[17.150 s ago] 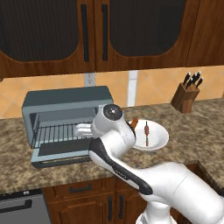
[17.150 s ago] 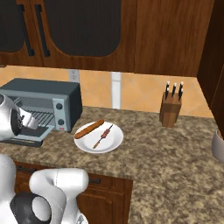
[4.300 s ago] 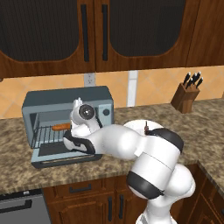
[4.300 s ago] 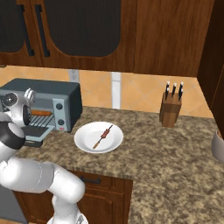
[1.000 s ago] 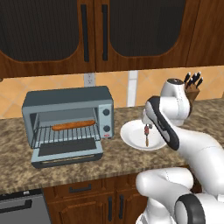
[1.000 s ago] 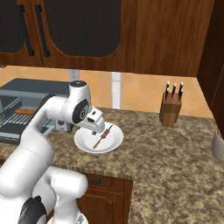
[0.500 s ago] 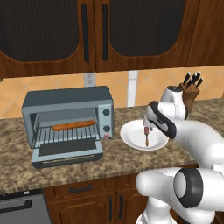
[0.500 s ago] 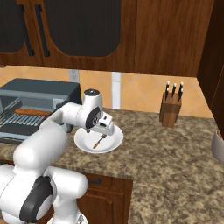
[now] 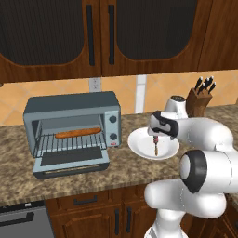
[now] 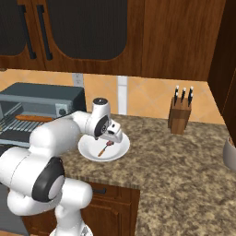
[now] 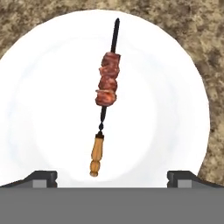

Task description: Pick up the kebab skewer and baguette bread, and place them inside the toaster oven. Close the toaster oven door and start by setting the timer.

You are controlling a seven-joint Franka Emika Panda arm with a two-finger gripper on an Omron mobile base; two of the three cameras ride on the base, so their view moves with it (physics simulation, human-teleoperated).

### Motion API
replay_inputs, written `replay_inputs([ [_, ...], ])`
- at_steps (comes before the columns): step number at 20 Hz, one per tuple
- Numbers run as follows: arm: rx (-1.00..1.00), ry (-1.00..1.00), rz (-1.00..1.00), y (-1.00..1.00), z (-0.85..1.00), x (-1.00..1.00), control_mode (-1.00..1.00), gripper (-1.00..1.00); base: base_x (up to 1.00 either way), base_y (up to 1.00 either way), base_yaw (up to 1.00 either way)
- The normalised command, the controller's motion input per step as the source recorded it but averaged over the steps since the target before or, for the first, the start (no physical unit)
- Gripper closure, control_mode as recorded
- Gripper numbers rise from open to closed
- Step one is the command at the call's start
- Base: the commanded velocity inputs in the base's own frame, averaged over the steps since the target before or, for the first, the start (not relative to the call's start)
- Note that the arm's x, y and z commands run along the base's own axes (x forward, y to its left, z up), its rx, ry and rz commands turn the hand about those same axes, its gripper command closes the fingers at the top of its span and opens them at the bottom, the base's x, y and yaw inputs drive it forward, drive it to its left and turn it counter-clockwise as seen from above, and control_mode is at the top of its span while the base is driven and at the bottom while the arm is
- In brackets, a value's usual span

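Hand wide open, empty, above the kebab skewer on a white plate on the counter | skewer likely light, stiff, thin | best pinched across the meat chunks

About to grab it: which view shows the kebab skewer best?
The hand view: the kebab skewer lies whole on the white plate, meat and handle distinct. In both base views it is small, its far end under the hand.

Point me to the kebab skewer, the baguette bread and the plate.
kebab skewer [image 11: 107, 85], hand view, on the meat chunks mid-stick.
baguette bread [image 9: 78, 133], left base view, middle of the loaf on the oven rack.
plate [image 10: 120, 148], right base view, bare white rim beside the skewer.
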Motion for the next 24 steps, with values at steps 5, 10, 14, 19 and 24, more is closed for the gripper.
replay_inputs([
  [5, 0.00, 0.00, 0.00, 0.00, -0.33, 0.50, -1.00, -1.00, 0.00, 0.00, 0.00],
  [10, 0.00, 0.00, 0.00, 0.00, -0.34, 0.35, -1.00, -1.00, 0.00, 0.00, 0.00],
  [14, 0.00, 0.00, 0.00, 0.00, -0.41, 0.32, -1.00, -1.00, 0.00, 0.00, 0.00],
  [19, 0.00, 0.00, 0.00, 0.00, -0.26, 0.17, -1.00, -1.00, 0.00, 0.00, 0.00],
  [24, 0.00, 0.00, 0.00, 0.00, -0.10, 0.25, -1.00, -1.00, 0.00, 0.00, 0.00],
])
